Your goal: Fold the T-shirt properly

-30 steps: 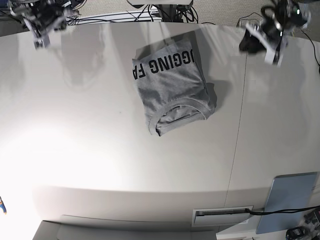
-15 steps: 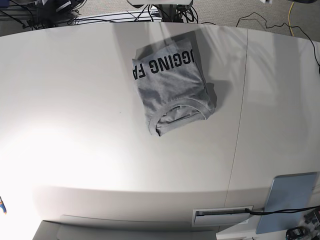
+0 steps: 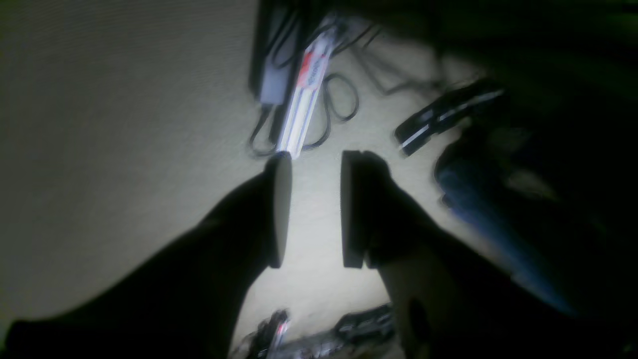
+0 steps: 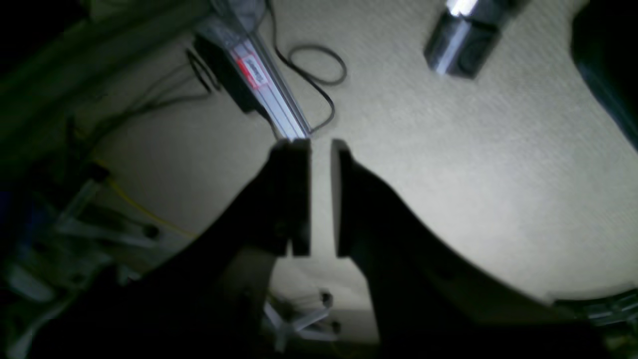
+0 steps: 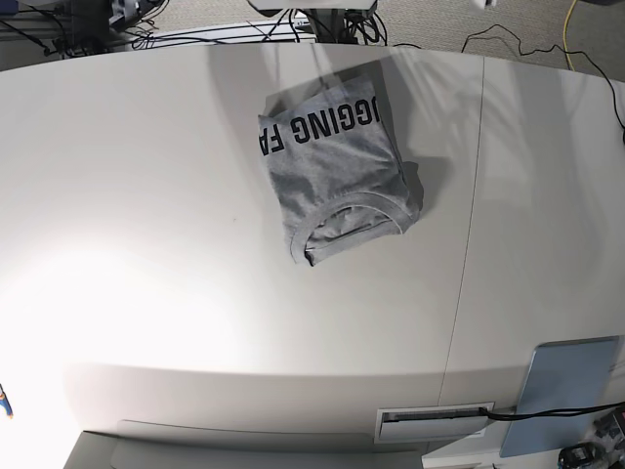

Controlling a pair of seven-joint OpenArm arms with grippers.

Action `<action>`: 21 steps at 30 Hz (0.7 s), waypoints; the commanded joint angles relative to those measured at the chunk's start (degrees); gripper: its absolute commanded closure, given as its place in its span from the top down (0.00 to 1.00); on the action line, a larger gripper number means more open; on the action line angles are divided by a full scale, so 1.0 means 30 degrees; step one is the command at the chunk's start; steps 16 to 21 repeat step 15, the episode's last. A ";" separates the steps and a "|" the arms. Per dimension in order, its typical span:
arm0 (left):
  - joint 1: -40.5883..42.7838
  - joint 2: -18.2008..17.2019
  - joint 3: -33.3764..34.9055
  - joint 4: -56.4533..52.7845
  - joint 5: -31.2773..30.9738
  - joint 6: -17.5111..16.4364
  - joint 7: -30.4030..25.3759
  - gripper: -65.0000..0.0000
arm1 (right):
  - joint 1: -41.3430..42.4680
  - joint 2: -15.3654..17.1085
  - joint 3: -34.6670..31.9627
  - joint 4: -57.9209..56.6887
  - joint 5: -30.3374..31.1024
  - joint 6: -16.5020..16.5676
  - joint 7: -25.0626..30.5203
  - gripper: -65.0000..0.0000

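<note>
The grey T-shirt [image 5: 337, 161] lies folded into a compact rectangle on the white table [image 5: 146, 195], toward the back centre. Black lettering [image 5: 317, 122] shows on its far part and the ribbed collar [image 5: 356, 210] faces the near edge. Neither gripper shows in the base view. In the left wrist view my left gripper [image 3: 311, 209] hangs over the carpeted floor, jaws apart and empty. In the right wrist view my right gripper [image 4: 321, 194] is also over the floor, jaws apart by a narrow gap and empty.
A grey flat panel [image 5: 564, 391] sits at the table's near right corner. A seam [image 5: 469, 215] runs across the table right of the shirt. Cables and a power strip [image 3: 304, 99] lie on the floor behind the table; the strip also shows in the right wrist view [image 4: 259, 80].
Both arms, seen at the table's far corners a second ago, have pulled back out of the base view. The T-shirt has not moved.
</note>
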 commanded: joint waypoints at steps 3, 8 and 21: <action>-0.1158 -0.0080 -0.0022 -0.0801 0.0226 -0.0124 0.0124 0.27 | 0.1020 0.0306 0.0058 -0.0597 -0.0459 0.0073 0.0051 0.12; -0.2608 0.0452 -0.0022 -0.1836 0.2499 0.2601 0.0474 0.27 | 0.1967 0.0291 0.0058 -0.0612 -0.0532 0.0073 -0.0466 0.12; -0.3228 0.0495 -0.0022 -0.2514 0.2761 0.3388 0.0408 0.27 | 0.2062 0.0291 0.0058 -0.0612 -0.0896 0.0073 -0.0765 0.12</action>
